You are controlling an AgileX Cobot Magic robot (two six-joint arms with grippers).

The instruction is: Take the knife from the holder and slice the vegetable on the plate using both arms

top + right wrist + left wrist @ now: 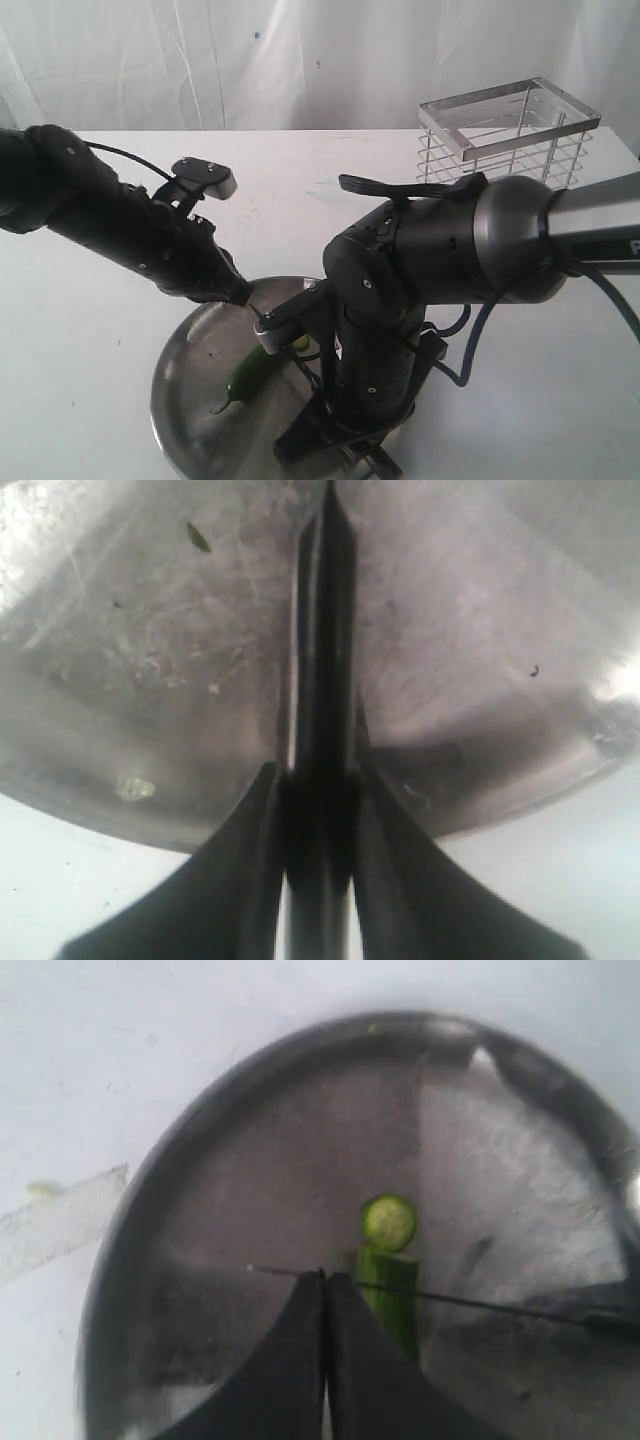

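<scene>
The green vegetable [245,375] [395,1300] lies on the steel plate [165,390] [250,1160], with a cut round slice [388,1222] at its end. My right gripper [320,775] is shut on the black handle of the knife [325,630]. The thin blade [500,1307] lies across the vegetable near its cut end. Just beside the vegetable and at the blade, my left gripper [245,297] [323,1278] is shut, and the blade is between its fingers. The wire holder [510,125] stands at the back right.
The bulky right arm [400,300] hangs over the plate's right half and hides that side. A strip of clear tape [60,1220] is stuck to the white table beside the plate. The plate sits at the table's front edge.
</scene>
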